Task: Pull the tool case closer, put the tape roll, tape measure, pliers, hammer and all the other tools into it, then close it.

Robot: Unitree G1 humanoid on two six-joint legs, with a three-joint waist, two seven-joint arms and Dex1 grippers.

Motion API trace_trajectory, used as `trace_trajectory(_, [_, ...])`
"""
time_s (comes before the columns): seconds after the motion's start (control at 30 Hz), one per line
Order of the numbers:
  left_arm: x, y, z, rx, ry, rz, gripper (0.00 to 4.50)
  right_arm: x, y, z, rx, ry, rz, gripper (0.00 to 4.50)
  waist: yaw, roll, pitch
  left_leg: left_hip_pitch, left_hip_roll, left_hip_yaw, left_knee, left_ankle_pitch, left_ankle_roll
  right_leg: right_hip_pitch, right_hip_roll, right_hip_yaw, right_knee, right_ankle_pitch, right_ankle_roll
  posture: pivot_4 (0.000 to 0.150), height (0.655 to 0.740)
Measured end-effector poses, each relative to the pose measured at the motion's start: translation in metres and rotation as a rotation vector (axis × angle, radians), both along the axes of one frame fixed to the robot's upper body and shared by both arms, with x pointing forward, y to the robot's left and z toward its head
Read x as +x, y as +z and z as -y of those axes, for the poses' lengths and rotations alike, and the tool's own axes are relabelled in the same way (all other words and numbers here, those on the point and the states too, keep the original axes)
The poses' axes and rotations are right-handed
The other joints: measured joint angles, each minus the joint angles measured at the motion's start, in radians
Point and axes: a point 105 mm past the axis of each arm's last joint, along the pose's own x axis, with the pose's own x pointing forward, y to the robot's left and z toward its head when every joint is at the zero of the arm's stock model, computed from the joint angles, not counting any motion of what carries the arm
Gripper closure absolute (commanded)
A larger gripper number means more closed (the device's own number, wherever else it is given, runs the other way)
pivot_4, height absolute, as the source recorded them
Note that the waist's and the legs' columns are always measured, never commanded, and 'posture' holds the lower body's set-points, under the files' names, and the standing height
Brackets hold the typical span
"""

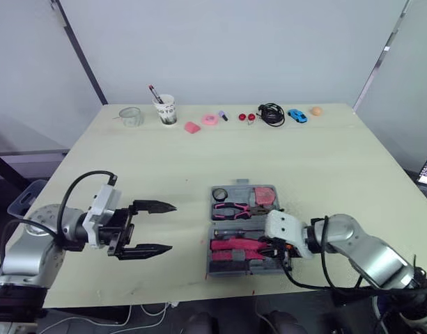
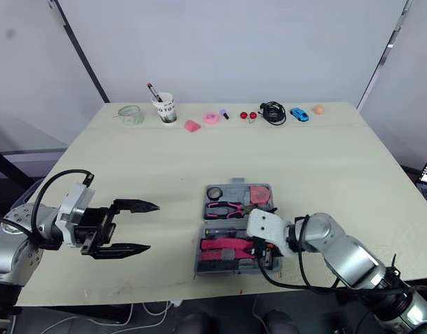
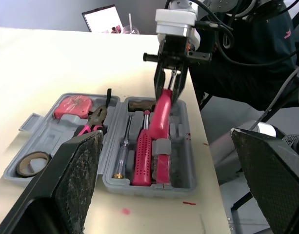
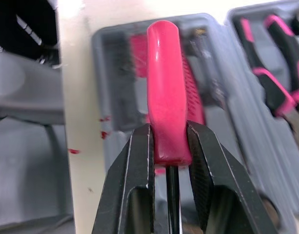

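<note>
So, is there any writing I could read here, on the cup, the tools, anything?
On the paper cup: dark print, too small to read.
On the laptop screen: something displayed, too blurred to read.
On the tool case: no lettering that I can make out.
On the pink-handled tool in the right gripper: plain, no lettering.
Nothing here is clear enough to quote.

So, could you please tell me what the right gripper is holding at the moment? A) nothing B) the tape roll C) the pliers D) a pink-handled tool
D: the right gripper is clamped on the pink-handled tool over the open tool case, while the pliers and the tape roll lie in the case's other half.
</note>
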Motion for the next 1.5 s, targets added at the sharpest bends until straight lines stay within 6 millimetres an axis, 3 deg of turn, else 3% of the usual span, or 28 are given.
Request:
trace_trajectory(0.33, [-0.023,-0.01,-0.008,0.103,-0.051,-0.002,0.0,-0.004,-0.007,-0.024,-0.074,0.109,-0.004,4.08,0.003,0.0,0.0,0.0,0.001,0.0,0.0,0.0,0.0,-0.001,-0.003,-0.003,0.0,0.0,0.0,0.15,0.74])
trace_trajectory(0.83, [-0.021,-0.021,0.003,0.109,-0.117,0.058,0.0,0.0,-0.029,-0.017,-0.184,0.123,-0.022,4.08,0.0,-0.001,0.0,-0.001,-0.001,0.0,0.0,0.0,0.0,0.0,-0.004,-0.005,0.0,0.0,0.0,0.15,0.74])
trace_trajectory(1.5, [-0.023,-0.026,0.0,0.111,-0.103,0.033,0.0,0.003,-0.034,-0.04,-0.166,0.139,-0.025,4.08,-0.007,-0.001,0.0,0.001,0.001,-0.001,0.0,0.0,0.0,0.0,0.0,-0.006,0.003,0.0,-0.002,0.15,0.74])
